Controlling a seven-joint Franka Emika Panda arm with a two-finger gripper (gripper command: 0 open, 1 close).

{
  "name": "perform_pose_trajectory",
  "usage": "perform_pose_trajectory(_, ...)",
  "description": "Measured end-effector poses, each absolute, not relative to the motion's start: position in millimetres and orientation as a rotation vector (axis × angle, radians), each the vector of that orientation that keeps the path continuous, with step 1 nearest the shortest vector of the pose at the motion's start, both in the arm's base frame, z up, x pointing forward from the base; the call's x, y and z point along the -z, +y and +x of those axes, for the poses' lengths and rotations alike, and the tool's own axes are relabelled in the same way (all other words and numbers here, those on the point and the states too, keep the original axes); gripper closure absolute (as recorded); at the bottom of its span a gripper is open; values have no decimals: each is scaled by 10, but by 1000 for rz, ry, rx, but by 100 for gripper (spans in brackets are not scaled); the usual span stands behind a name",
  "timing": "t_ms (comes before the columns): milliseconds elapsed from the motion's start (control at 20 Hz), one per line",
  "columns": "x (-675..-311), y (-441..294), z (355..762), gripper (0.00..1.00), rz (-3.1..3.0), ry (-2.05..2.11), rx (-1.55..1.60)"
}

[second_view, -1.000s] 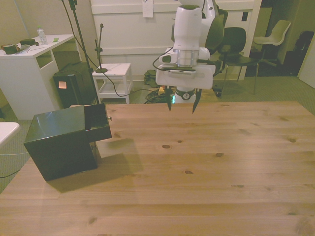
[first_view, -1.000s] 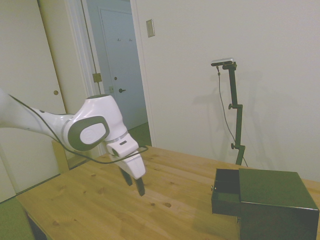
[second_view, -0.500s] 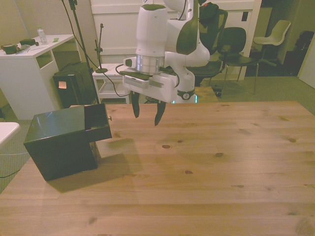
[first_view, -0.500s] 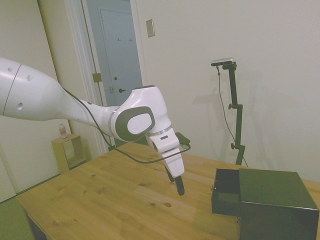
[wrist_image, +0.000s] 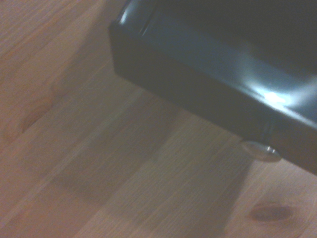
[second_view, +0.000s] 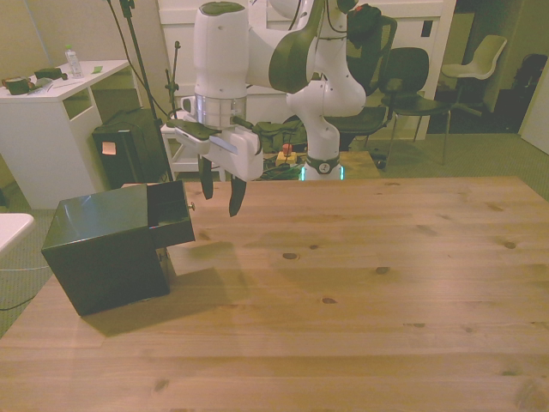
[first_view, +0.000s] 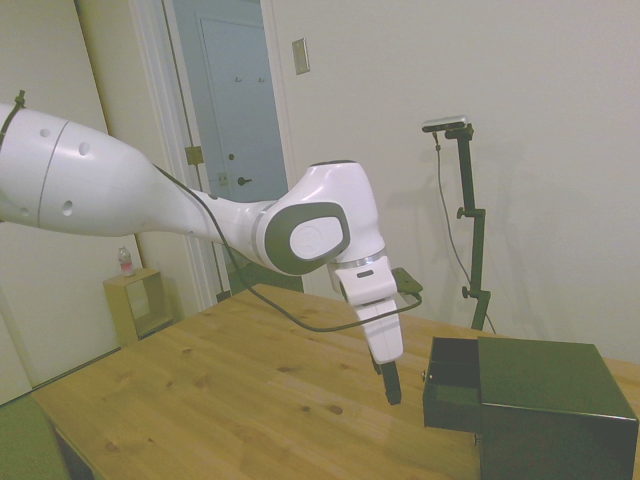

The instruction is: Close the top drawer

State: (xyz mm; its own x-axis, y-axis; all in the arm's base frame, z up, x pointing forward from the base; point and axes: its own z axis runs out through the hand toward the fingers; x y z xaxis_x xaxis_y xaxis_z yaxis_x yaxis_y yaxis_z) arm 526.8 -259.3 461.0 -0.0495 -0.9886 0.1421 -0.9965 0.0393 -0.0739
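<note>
Pale walls and a doorway back the wooden table [second_view: 360, 283], where a small black cabinet [second_view: 107, 253] stands near the edge at the front view's left. Its top drawer [second_view: 170, 215] sticks out from the cabinet's upper part, open, with a tiny silver knob [wrist_image: 261, 150] on the flat front. Just beside that drawer front hangs the gripper [second_view: 219, 196], above the tabletop, not touching the drawer. Its dark fingers [second_view: 236, 197] point downward with a clear gap between them, holding nothing.
</note>
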Motion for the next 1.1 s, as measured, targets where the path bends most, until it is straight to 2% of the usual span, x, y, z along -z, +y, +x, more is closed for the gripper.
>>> perform_pose_trajectory(550, -4524, -2579, 5306, 100, 2092, -2250, -178)
perform_pose_trajectory(1100, -4645, -2884, 5183, 100, 1980, -2333, -162)
